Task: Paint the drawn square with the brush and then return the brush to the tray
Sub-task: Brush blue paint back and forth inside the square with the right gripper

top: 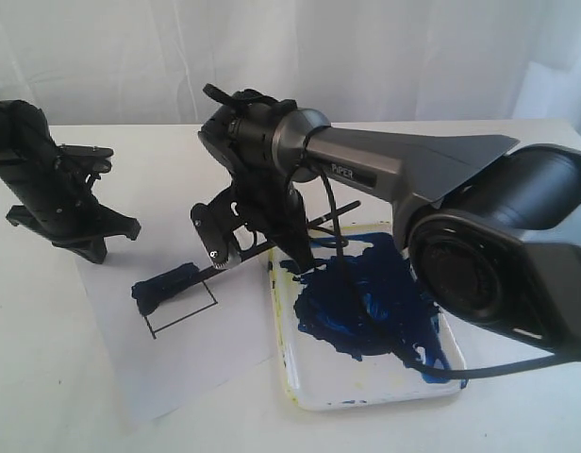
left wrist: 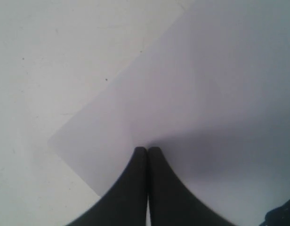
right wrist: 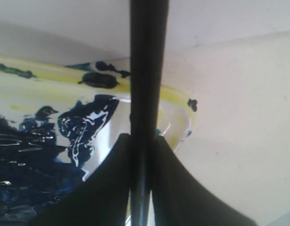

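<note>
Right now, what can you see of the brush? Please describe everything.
The brush is a long, thin black stick, smooth and slightly glossy. The right tool is shut on its handle. It is slanted: the back end rises above the tray, the front end points down into the dark blue smear at the edge of the drawn square. Its bristles blend with the smear, so I cannot confirm that they touch the paper.

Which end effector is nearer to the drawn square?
Left. The right end effector is at the tray's edge; the left end effector is nearer, at the paper edge.
</note>
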You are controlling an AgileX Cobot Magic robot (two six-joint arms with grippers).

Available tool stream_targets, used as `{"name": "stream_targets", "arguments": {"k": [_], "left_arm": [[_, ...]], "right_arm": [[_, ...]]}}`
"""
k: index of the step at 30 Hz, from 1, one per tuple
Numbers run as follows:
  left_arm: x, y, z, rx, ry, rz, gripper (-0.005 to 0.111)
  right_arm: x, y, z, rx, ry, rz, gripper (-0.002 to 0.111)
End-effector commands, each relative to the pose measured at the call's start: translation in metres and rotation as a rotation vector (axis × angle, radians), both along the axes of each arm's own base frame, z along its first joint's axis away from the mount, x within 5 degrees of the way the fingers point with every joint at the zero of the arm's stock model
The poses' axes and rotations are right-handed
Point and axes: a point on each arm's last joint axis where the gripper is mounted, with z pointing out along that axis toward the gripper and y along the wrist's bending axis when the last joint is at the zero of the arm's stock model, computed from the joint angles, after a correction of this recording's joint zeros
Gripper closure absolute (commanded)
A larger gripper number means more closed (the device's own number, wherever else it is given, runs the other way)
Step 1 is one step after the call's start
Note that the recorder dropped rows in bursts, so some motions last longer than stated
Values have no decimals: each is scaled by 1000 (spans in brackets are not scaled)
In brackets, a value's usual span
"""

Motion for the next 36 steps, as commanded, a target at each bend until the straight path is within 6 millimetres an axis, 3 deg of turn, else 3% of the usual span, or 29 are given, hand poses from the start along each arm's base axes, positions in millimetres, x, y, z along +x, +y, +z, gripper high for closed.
{"name": "stream_targets", "arguments": {"k": [1,7,17,36], "left_arm": [[-3,3,-9,20,53,-9,107],[-3,3,-9,22,53,-11,107],[-3,4,-9,32,51,-17,107],[-3,4,-9,32,49,-17,107]], "right_arm": [[1,0,1,1,-26,0,108],[5,5,2,72,-77,-38,108],[-1,-6,2,-83,11,19,108],[-7,0,2,-113,33,125,108]]}}
